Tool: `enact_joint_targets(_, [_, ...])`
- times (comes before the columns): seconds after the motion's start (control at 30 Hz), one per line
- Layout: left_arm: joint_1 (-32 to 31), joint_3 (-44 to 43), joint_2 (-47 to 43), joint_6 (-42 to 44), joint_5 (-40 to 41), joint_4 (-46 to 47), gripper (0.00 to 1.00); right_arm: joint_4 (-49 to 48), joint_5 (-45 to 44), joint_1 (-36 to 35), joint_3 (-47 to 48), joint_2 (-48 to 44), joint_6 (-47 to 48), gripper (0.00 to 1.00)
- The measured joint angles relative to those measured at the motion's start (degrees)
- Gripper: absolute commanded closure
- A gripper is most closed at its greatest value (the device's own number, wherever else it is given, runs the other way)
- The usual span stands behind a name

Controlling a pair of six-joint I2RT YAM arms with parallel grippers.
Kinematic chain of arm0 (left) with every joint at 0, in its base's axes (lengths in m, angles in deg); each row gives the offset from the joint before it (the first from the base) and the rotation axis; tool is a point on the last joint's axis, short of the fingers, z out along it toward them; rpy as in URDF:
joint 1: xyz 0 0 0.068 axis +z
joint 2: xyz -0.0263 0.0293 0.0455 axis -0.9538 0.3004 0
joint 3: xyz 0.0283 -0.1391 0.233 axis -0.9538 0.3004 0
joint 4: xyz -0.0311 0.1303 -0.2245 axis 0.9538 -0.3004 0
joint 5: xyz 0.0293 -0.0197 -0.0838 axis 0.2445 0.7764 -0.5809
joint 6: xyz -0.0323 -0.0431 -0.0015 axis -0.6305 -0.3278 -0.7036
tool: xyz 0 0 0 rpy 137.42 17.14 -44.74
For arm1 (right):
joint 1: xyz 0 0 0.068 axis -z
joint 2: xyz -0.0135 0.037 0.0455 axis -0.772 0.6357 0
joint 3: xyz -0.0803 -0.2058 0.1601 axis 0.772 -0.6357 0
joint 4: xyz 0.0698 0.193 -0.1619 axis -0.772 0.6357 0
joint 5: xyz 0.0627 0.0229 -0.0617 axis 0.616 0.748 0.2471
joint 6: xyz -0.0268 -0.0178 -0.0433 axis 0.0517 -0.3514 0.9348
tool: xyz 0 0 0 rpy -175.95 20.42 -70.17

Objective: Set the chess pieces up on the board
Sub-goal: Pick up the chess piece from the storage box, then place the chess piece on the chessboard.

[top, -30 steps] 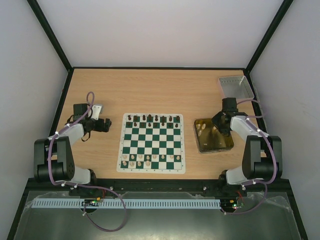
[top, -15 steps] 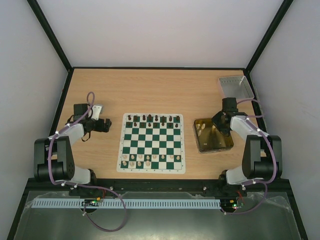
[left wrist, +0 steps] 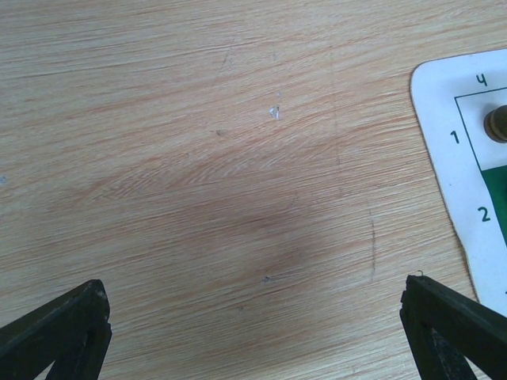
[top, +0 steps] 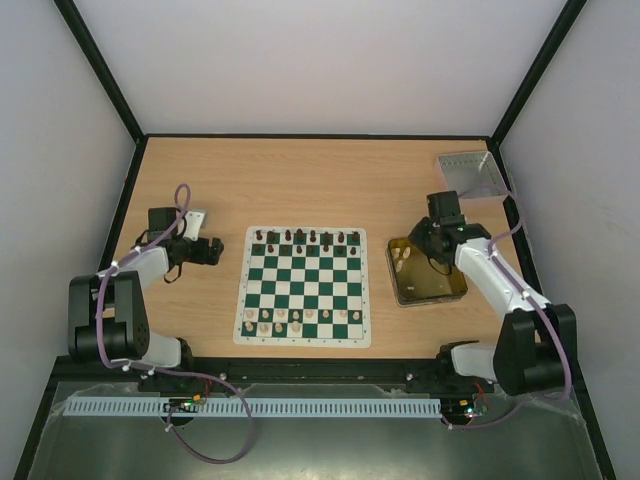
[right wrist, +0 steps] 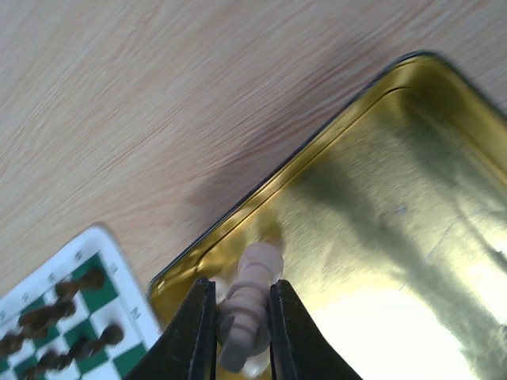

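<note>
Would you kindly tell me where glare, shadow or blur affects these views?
Right wrist: glare whitens the tin, the board and the cream piece in the jaws are blurred. Left wrist: sharp grain, faint shadow on the table. Top: even light.

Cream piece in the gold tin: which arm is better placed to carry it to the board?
Right: the right claw is shut on the cream piece in the gold tin; the left claw hangs open over table beside the board.

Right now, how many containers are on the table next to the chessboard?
2: a gold tin just right of the chessboard, and a grey tray at the far right corner of the table. None seem hidden.
</note>
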Motion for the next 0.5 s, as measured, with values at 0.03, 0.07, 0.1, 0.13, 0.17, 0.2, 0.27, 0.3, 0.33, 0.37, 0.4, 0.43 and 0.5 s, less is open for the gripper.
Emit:
enact_joint_targets(0.03, [0.0, 0.0, 0.07, 0.0, 0.0, 0.0, 0.01, 0.81, -0.35, -1.66, 0.5, -0.68, 0.07, 0.9])
enact_joint_targets(0.07, [0.0, 0.0, 0.11, 0.0, 0.02, -0.04, 0.01, 1.79, -0.85, -3.63, 1.03, -1.38, 0.17, 0.9])
enact_joint_targets(0.1, [0.0, 0.0, 0.11, 0.0, 0.02, 0.0, 0.01, 2.8, -1.27, -5.6, 1.53, -1.95, 0.17, 0.9])
enact_joint_targets(0.13, [0.0, 0.0, 0.11, 0.0, 0.04, -0.02, 0.0, 3.87, -1.9, -7.63, 1.99, -2.34, 0.24, 0.9])
enact_joint_targets(0.17, [0.0, 0.0, 0.11, 0.02, 0.02, -0.02, 0.0, 5.07, -2.58, -10.16, 2.51, -2.64, 0.17, 0.9])
enact_joint_targets(0.2, [-0.02, 0.0, 0.11, 0.0, 0.02, -0.02, 0.01, 6.05, -2.89, -12.96, 3.02, -2.84, 0.09, 0.9])
enact_joint_targets(0.27, [-0.02, 0.0, 0.2, 0.0, 0.04, -0.02, 0.01, 8.5, -3.89, -19.37, 4.37, -2.84, -0.37, 0.9])
enact_joint_targets(0.3, [-0.09, 0.0, 0.28, 0.0, 0.04, -0.02, 0.01, 9.51, -4.46, -22.21, 5.03, -2.73, -0.87, 0.9])
enact_joint_targets(0.33, [-0.09, 0.0, 0.39, 0.0, 0.09, -0.02, 0.01, 10.75, -5.55, -26.03, 6.03, -2.47, -1.33, 0.9])
enact_joint_targets(0.37, [-0.09, 0.0, 0.52, 0.0, 0.13, -0.04, 0.01, 12.0, -6.8, -30.01, 7.3, -1.79, -2.05, 0.9])
enact_joint_targets(0.4, [-0.11, 0.0, 0.59, 0.0, 0.17, -0.04, 0.01, 12.85, -7.37, -33.83, 8.59, -0.79, -2.8, 0.9])
enact_joint_targets(0.43, [-0.09, 0.0, 0.63, 0.0, 0.2, -0.04, 0.01, 13.6, -8.33, -38.18, 10.21, 0.66, -3.56, 0.9])
enact_joint_targets(0.5, [-0.11, 0.0, 0.68, -0.02, 0.22, -0.02, 0.01, 14.36, -9.7, -45.86, 13.0, 4.26, -5.11, 0.9])
